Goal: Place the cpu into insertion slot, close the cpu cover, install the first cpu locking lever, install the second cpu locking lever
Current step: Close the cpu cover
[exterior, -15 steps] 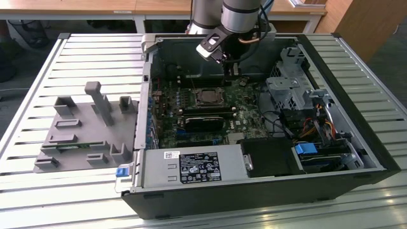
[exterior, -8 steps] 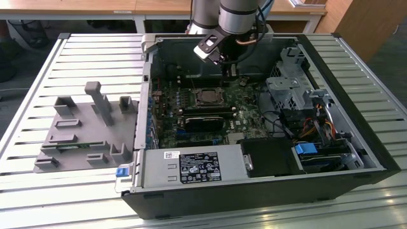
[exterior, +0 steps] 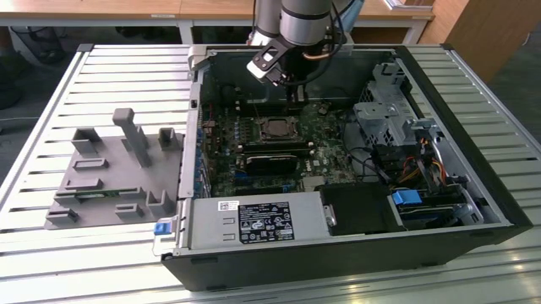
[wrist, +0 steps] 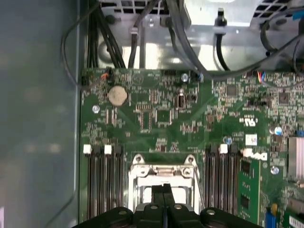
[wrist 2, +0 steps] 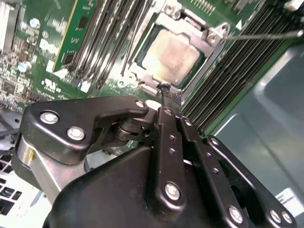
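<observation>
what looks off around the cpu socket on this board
A thin silver wire lever juts out sideways across the black memory slots instead of lying along the thin silver metal cover frame. The dull silver-tan square cpu sits flat in its window. Nothing else stands out.

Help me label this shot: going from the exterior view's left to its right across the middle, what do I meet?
Grey parts holder → cpu in its socket → silver drive cage → case's black side wall.
</observation>
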You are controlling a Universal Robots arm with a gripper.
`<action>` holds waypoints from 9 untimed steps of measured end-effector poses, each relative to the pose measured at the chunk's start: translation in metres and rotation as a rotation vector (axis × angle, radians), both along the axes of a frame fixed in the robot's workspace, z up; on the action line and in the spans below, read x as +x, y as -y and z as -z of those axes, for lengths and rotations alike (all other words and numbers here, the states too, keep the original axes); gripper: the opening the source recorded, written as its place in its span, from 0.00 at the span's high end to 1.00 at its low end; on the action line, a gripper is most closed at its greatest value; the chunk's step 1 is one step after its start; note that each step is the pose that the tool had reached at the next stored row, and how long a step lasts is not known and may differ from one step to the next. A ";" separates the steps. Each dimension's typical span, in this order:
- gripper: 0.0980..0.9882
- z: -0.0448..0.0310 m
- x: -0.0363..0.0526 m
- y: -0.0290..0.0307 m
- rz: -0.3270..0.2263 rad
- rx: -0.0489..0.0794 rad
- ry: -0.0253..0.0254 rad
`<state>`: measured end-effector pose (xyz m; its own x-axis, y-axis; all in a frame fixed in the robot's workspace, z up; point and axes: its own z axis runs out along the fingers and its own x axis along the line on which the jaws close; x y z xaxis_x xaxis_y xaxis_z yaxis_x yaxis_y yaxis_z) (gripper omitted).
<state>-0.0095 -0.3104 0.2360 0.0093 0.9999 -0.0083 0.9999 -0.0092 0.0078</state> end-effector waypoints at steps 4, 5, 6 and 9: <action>0.99 0.0000 -0.0067 0.0000 0.000 0.000 0.0000; 0.99 0.0000 -0.0082 0.0000 0.000 0.000 0.0000; 0.99 0.0000 -0.0098 0.0000 0.000 0.000 0.0001; 0.99 0.0000 -0.0139 0.0000 0.000 0.000 0.0001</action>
<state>-0.0234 -0.3104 0.2360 0.0094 0.9999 -0.0083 0.9999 -0.0094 0.0079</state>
